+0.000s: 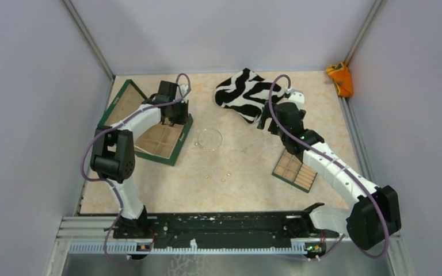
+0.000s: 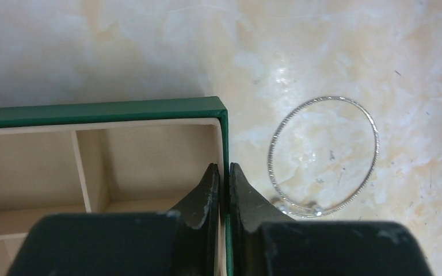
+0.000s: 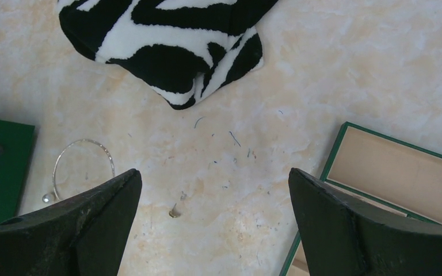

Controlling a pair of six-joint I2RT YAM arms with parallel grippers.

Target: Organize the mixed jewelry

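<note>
The thin silvery wire hoop [image 1: 199,141] lies flat on the table just right of the open green box [image 1: 175,150]. It also shows in the left wrist view [image 2: 271,158] and in the right wrist view [image 3: 83,140]. A few tiny gold specks [image 1: 228,173] lie nearer the arms. One small gold piece [image 3: 174,212] lies between my right fingers' spread. My left gripper [image 2: 223,167] is shut on the box's green right wall [image 2: 225,132], with the hoop close to its right. My right gripper [image 3: 213,172] is open and empty above bare table, beside the zebra cloth.
The zebra-striped cloth [image 1: 244,95] lies at the back centre. A second green tray with tan compartments [image 1: 294,171] sits under my right arm and shows in the right wrist view [image 3: 336,152]. An orange object [image 1: 340,79] sits in the back right corner. Grey walls close in both sides.
</note>
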